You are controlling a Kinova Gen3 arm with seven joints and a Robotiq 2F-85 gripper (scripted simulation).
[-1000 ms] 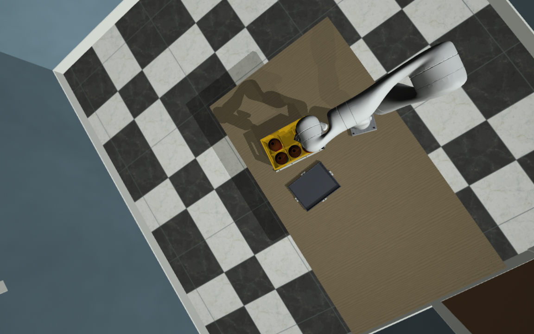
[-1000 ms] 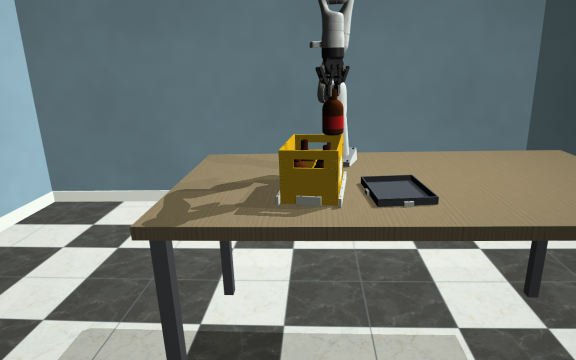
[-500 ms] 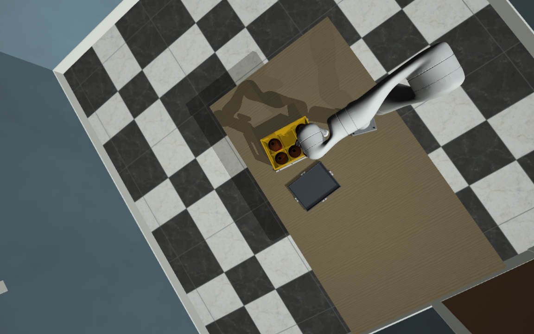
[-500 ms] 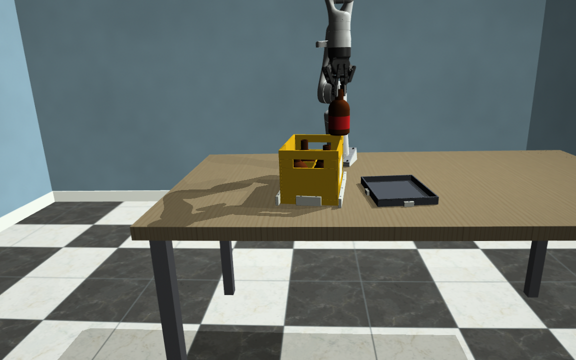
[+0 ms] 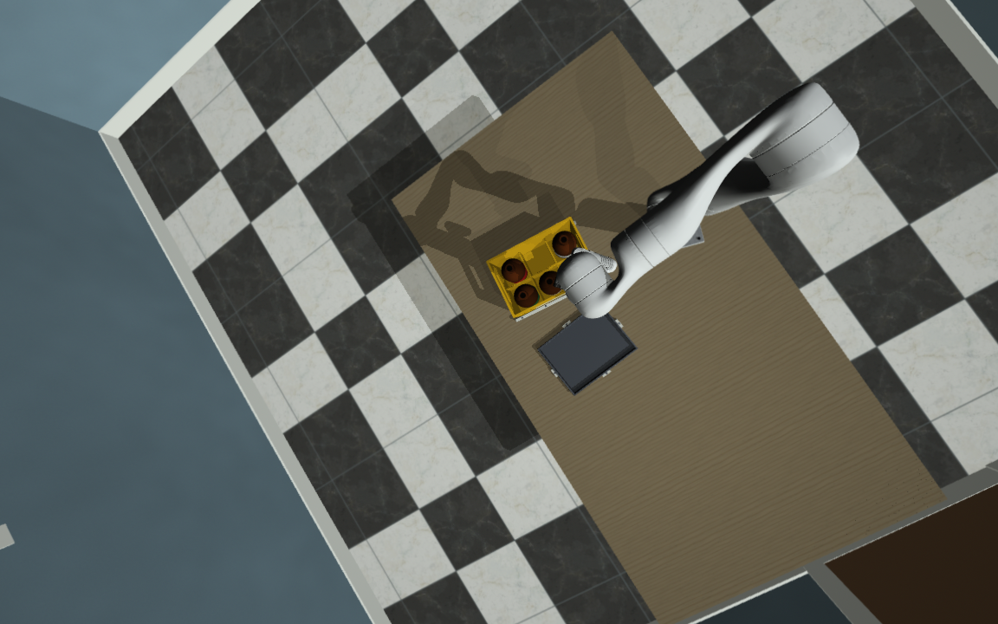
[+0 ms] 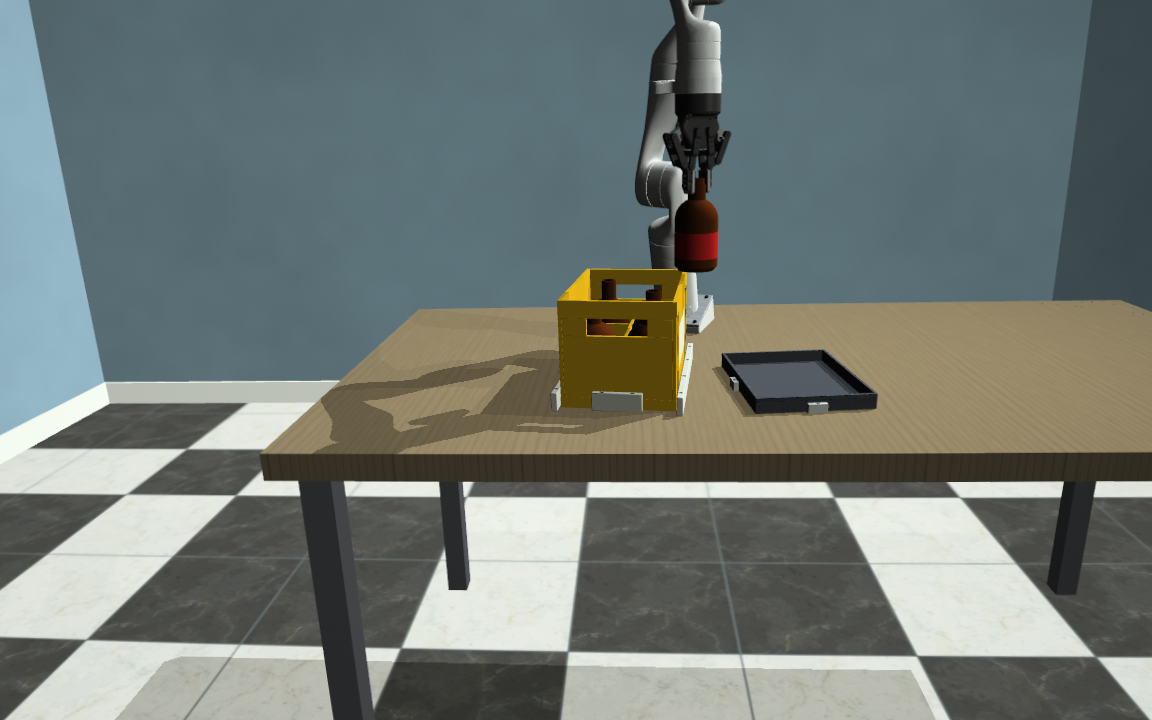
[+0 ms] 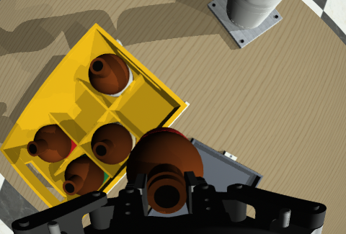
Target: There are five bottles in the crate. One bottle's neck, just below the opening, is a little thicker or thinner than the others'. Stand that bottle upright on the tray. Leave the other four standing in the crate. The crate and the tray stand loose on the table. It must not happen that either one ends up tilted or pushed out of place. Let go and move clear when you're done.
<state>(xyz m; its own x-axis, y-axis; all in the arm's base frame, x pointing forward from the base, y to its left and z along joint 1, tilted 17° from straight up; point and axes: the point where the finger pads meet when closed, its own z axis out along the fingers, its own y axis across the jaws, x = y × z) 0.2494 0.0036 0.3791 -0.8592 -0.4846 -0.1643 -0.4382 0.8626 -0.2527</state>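
Observation:
My gripper [image 6: 697,175] is shut on the neck of a brown bottle with a red label [image 6: 696,234] and holds it upright in the air, above the right rim of the yellow crate [image 6: 622,339]. In the wrist view the held bottle [image 7: 166,167] hangs between the fingers, over the gap between the crate [image 7: 91,116] and the dark tray [image 7: 223,172]. Several brown bottles stand in the crate [image 5: 537,269]; one [image 7: 109,73] stands apart in the far cell. The tray [image 6: 797,380] lies on the table right of the crate and holds nothing.
The arm's base plate [image 7: 244,20] is bolted to the table behind the crate. The white arm [image 5: 708,193] reaches over the table from the far side. Small grey stops [image 6: 616,401] sit at the crate's and tray's edges.

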